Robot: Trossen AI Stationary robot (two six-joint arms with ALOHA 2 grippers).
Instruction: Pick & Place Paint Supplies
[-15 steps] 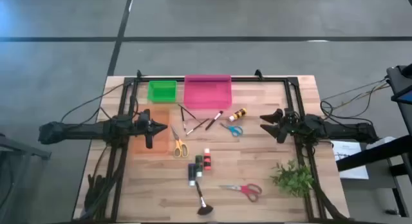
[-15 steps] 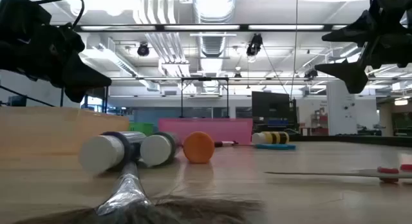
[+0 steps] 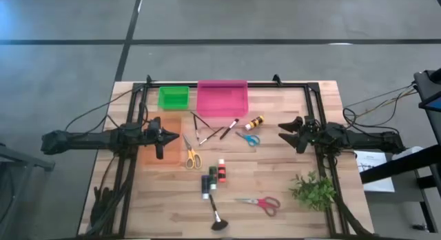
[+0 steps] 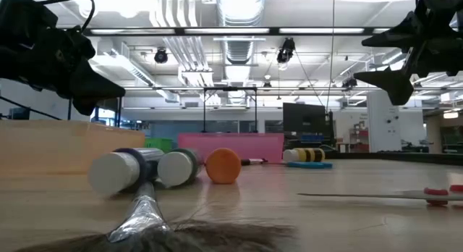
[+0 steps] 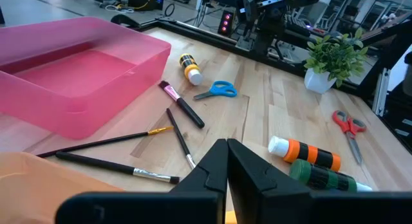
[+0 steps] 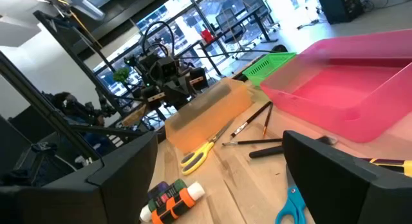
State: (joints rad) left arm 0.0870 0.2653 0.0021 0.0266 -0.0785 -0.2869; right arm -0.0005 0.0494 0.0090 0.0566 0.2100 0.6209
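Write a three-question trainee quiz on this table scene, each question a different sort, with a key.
1. True or false: the left tool is holding a brush.
2. Which scissors lie nearest the plant sprig? A) yellow scissors B) blue scissors C) red scissors
3. Fill in: the bin between the green bin and the yellow-and-black bottle is coloured ____.

Key:
1. False; its fingers are shut on nothing, above the orange bin.
2. C.
3. Pink.

The right tool waits open above the table, holding nothing.
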